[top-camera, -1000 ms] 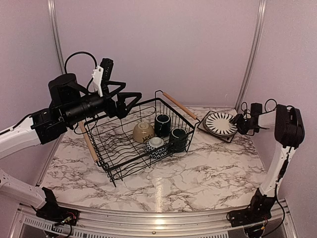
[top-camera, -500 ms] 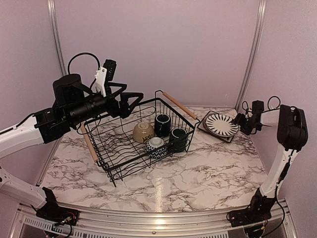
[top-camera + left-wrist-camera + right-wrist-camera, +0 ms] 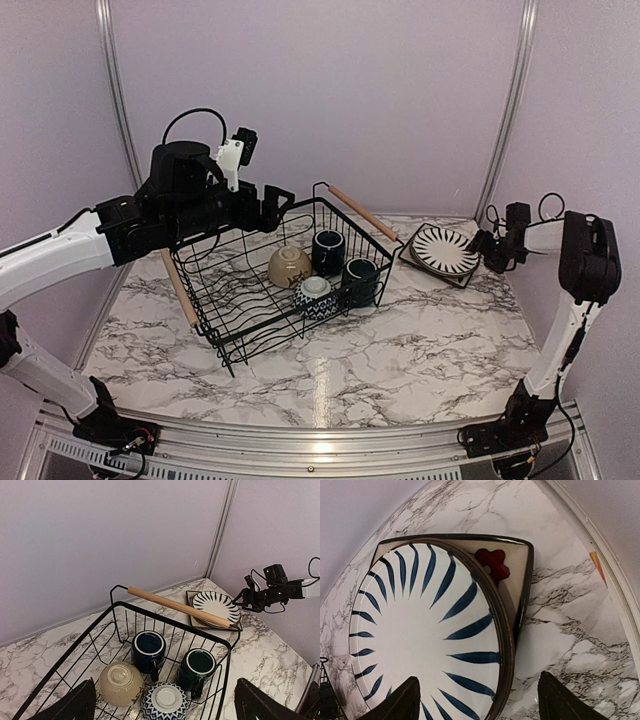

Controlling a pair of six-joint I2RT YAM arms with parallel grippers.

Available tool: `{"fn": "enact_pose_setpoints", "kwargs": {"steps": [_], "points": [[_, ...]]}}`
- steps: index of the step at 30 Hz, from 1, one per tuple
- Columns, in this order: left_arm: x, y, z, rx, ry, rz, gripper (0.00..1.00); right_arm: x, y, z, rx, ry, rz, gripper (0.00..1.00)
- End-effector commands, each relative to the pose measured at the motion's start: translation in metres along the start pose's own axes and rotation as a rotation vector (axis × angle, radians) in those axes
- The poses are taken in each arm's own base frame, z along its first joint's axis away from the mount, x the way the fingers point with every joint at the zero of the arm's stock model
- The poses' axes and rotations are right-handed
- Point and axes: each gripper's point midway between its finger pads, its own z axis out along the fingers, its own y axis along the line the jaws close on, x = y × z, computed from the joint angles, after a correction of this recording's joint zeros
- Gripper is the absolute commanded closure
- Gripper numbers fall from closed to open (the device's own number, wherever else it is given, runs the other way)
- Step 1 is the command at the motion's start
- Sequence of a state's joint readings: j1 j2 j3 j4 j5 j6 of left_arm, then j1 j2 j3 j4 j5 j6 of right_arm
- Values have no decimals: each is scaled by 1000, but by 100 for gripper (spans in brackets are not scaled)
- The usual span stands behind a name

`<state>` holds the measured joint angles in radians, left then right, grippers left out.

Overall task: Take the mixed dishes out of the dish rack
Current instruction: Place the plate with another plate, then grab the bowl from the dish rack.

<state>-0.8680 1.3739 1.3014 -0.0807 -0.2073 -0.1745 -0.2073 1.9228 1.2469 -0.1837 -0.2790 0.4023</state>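
The black wire dish rack (image 3: 245, 305) with wooden handles stands at the centre left. It holds two dark mugs (image 3: 327, 250) (image 3: 360, 280), an upturned cream bowl (image 3: 289, 266) and an upturned blue-patterned bowl (image 3: 317, 297). A striped round plate (image 3: 446, 250) lies on a square floral plate (image 3: 517, 570) at the right. My left gripper (image 3: 272, 200) is open and empty, above the rack's far-left side; in its wrist view (image 3: 166, 706) the mugs (image 3: 148, 649) and bowls (image 3: 120, 682) lie below. My right gripper (image 3: 480, 700) is open and empty, its fingers either side of the striped plate's (image 3: 420, 635) rim.
The rack's right wooden handle (image 3: 177, 606) crosses in front of the plates in the left wrist view. The back wall and metal corner posts (image 3: 510, 110) close in behind. The marble table (image 3: 400, 360) runs to a metal rail at the near edge.
My left arm has turned and dropped a little over the rack's far-left side. My right gripper has opened wider at the striped plate's rim.
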Motion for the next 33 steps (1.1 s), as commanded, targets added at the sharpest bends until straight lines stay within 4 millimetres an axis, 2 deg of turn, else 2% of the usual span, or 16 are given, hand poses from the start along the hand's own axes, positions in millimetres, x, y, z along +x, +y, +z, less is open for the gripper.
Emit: {"fn": "enact_pose_setpoints", "kwargs": {"steps": [1, 6, 12, 13, 18, 23, 29, 33], "points": [[16, 14, 7, -50, 97, -53, 1, -17, -1, -32, 90, -63, -51, 22], [26, 12, 32, -23, 181, -83, 1, -10, -3, -59, 121, -89, -96, 20], [55, 4, 68, -2, 341, -91, 1, 1, -5, -86, 157, -98, -149, 19], [55, 3, 73, -3, 353, -92, 1, 4, -2, -89, 147, -95, -151, 20], [89, 0, 100, -4, 487, -100, 5, 10, 24, -104, 72, -102, -181, 20], [130, -6, 120, 35, 606, -101, 8, -4, 41, -127, 37, -150, -224, 17], [164, 0, 135, 13, 686, -81, 8, -23, 73, -165, -66, -259, -273, 3], [188, 4, 144, -10, 740, -83, 8, -35, 102, -203, -192, -392, -306, 1]]}}
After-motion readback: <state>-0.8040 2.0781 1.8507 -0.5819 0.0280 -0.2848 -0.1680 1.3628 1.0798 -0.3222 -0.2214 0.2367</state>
